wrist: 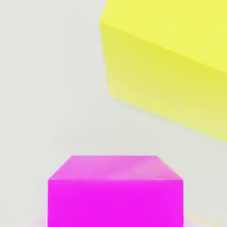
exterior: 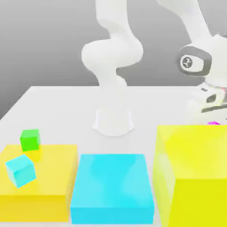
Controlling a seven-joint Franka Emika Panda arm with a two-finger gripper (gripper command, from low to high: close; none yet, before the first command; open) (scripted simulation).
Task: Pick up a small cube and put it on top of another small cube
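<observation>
the arm [exterior: 113,53] rises from its base [exterior: 113,122] at the far middle of the white table [exterior: 62,106] and loops over to the exterior view's right, where the hand [exterior: 201,62] hangs above the far edge of the tall yellow block [exterior: 193,173].

the claw [exterior: 212,106] points down just behind that block. its jaws are pressed together on the pink cube [exterior: 214,123] – only a sliver of magenta peeks over the block's top edge, right below the claw. in the hand view the pink cube [wrist: 115,190] sits close under the camera, square to it, between the jaws, with the white table behind and the tall yellow block [wrist: 168,66] near it but apart. whether the cube rests on the table or is lifted off it cannot be told.

3 big blocks line the near side of the table: a low yellow block [exterior: 37,186] at the exterior view's left, a low cyan block [exterior: 113,188] in the middle and the tall yellow block at the right. 2 small cubes are at the left – a green cube [exterior: 30,139] at the far edge of the low yellow block, and a cyan cube [exterior: 20,170] tilted on that block's top, near the green one. both lie well apart from the claw and the pink cube.
</observation>
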